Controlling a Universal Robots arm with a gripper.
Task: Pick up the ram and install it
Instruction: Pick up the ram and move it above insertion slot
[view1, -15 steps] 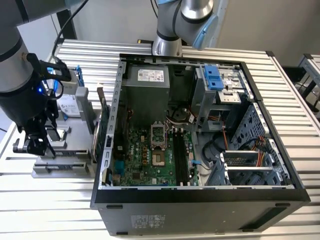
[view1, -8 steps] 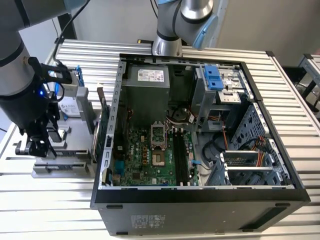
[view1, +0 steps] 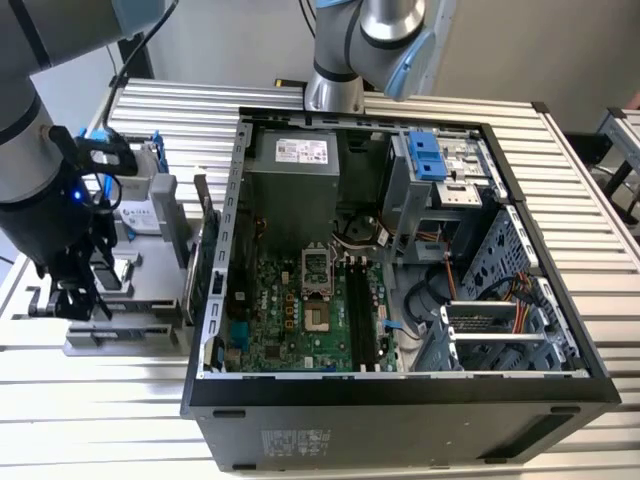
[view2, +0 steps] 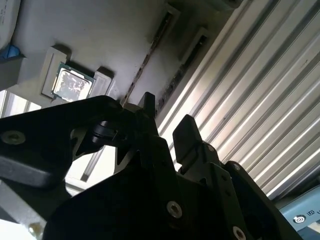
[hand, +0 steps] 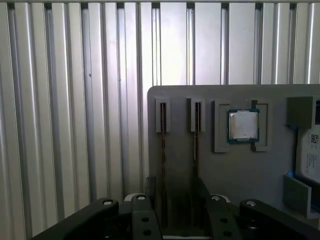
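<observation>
— Well, where's the ram?
— The ram is a thin dark stick, on edge in a slot of the matte grey tray. A second stick stands in the next slot, near a square silvery chip. The tray lies on a ribbed aluminium table.
— And the gripper?
— My gripper hangs over the sticks' near ends, its black fingers spread. The ram runs into the gap; I can't tell whether they touch.
— Arm pose?
— The arm stands at the exterior view's left, wrist aimed down, beside the open case.
</observation>
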